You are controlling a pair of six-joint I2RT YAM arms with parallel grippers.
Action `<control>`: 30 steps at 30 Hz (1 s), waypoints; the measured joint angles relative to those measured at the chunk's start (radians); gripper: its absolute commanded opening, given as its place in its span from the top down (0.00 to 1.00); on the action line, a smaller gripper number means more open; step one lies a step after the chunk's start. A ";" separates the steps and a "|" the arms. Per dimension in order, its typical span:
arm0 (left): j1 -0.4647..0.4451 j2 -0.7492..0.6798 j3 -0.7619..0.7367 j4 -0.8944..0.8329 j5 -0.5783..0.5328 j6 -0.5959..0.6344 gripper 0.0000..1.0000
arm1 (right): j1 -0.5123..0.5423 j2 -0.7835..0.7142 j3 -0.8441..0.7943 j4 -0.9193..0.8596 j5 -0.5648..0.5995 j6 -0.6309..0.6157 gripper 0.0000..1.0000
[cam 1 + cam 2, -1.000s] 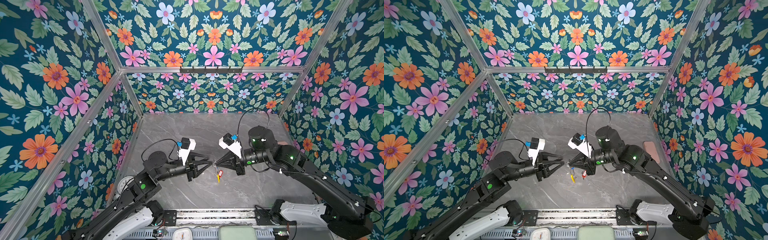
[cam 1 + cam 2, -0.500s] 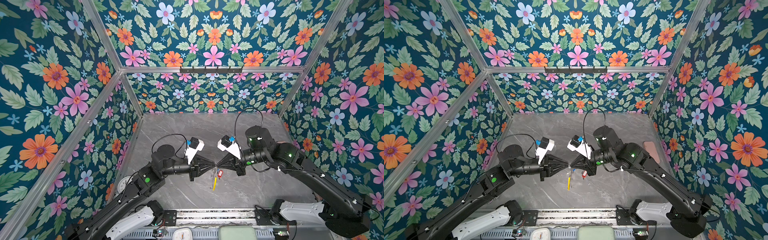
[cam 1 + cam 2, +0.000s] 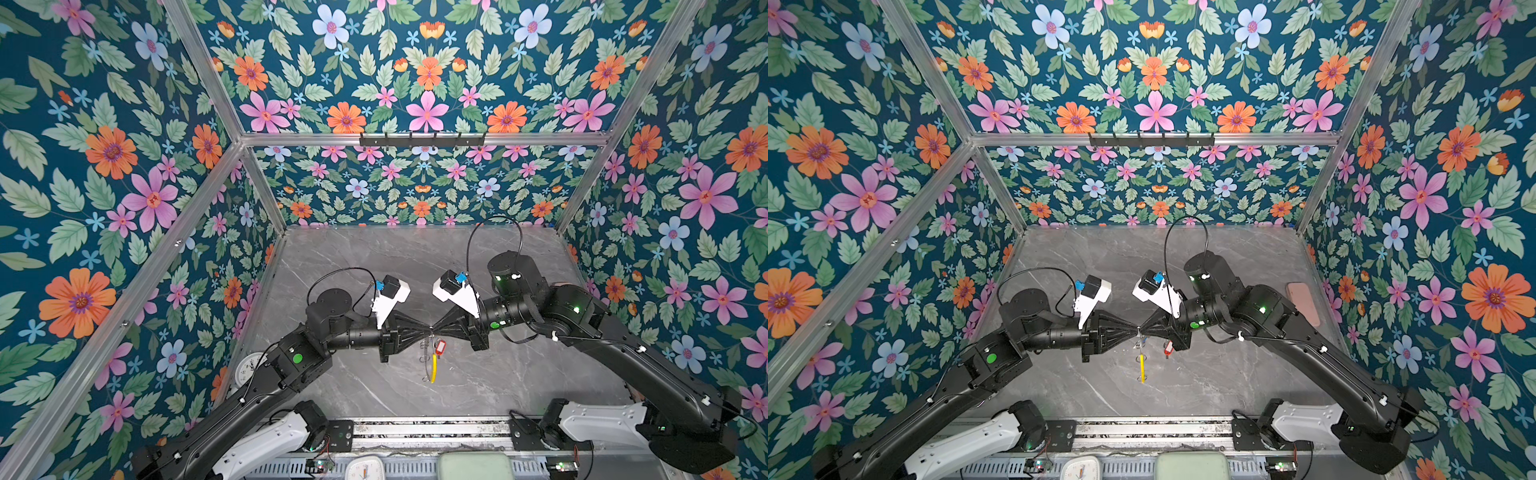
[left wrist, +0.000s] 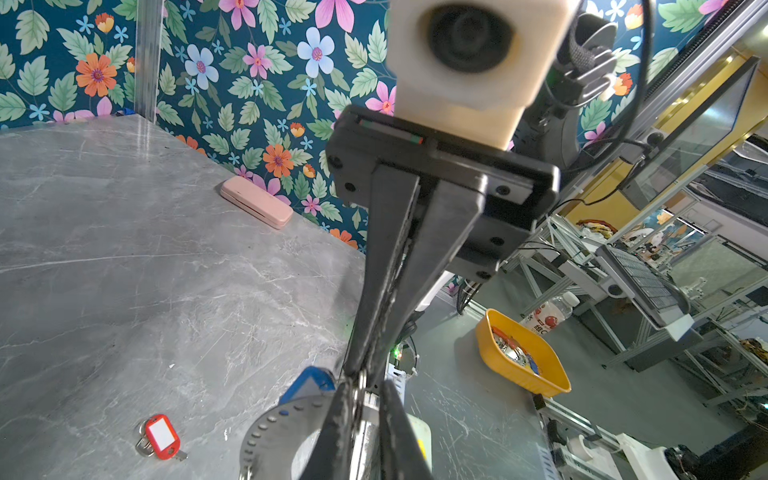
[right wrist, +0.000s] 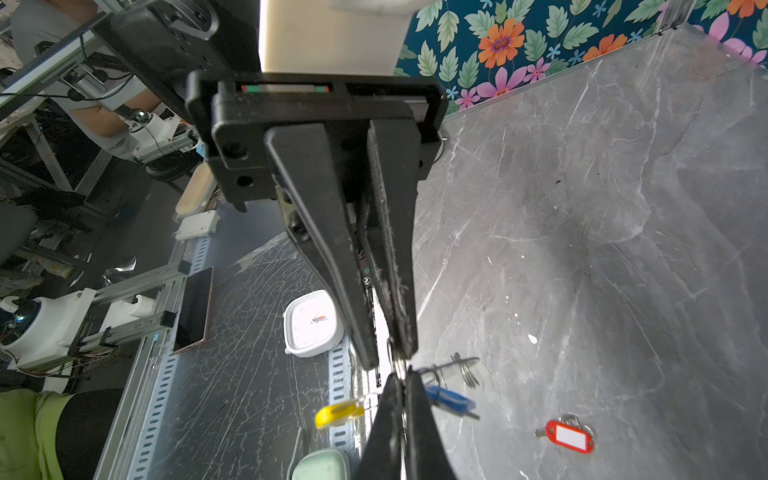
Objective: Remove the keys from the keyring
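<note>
Both arms meet tip to tip above the middle of the counter (image 3: 374, 257), clear of its surface.

Right end effector (image 3: 435, 330): fingers pressed together, pinching the top of the keyring (image 3: 432, 363).
Left end effector (image 3: 427, 331): comes in from the left, fingers drawn almost together on the same spot. Cannot tell whether they bite the hoop wire or one of its small loops.

Keyring: hangs straight down from that pinch, long axis vertical, seen edge-on in both top views. It is a thin dark wire hoop with one yellow curved section low down and a few bare silver loops.

Blue-tag key (image 5: 449, 399): not yet off. It dangles on the hoop just below the meeting tips, about equally near both arms.
Red-tag key (image 5: 567, 434): already off, flat on the counter to the right of the hanging ring.

Judgement: one key is left. The next move turns on its small loop sitting right beside the pinch and having to slide along slick wire. The tags are hard, glossy plastic and the load swings freely.

Counter: grey, marbled, smooth, lightly scuffed.
</note>
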 measured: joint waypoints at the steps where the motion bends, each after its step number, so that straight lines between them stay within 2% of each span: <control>1: 0.000 0.000 -0.001 0.001 0.000 0.000 0.93 | 0.000 0.000 0.000 0.000 -0.003 0.000 1.00; 5: 0.000 -0.002 -0.010 0.009 0.002 -0.001 1.00 | 0.000 0.002 0.000 0.001 -0.002 0.009 1.00; 9: 0.000 -0.009 -0.029 0.040 0.002 -0.007 1.00 | 0.000 0.002 0.000 0.003 -0.002 0.026 1.00; 10: 0.000 -0.014 -0.034 0.047 -0.001 -0.006 1.00 | 0.000 0.001 -0.002 0.009 -0.001 0.026 0.92; 12: 0.000 -0.036 -0.047 0.062 -0.018 -0.006 1.00 | 0.004 -0.021 -0.034 0.063 0.007 0.045 0.67; 14: 0.000 -0.069 -0.063 0.075 -0.028 -0.003 1.00 | 0.007 -0.072 -0.096 0.140 0.041 0.055 0.58; 18: -0.001 -0.156 -0.120 0.140 -0.084 0.004 1.00 | 0.013 -0.193 -0.257 0.322 0.104 0.085 0.49; 23: -0.001 -0.234 -0.188 0.244 -0.130 0.005 1.00 | 0.019 -0.246 -0.396 0.510 0.115 0.126 0.45; 30: -0.001 -0.230 -0.204 0.316 -0.121 0.001 1.00 | 0.032 -0.210 -0.413 0.655 0.052 0.156 0.42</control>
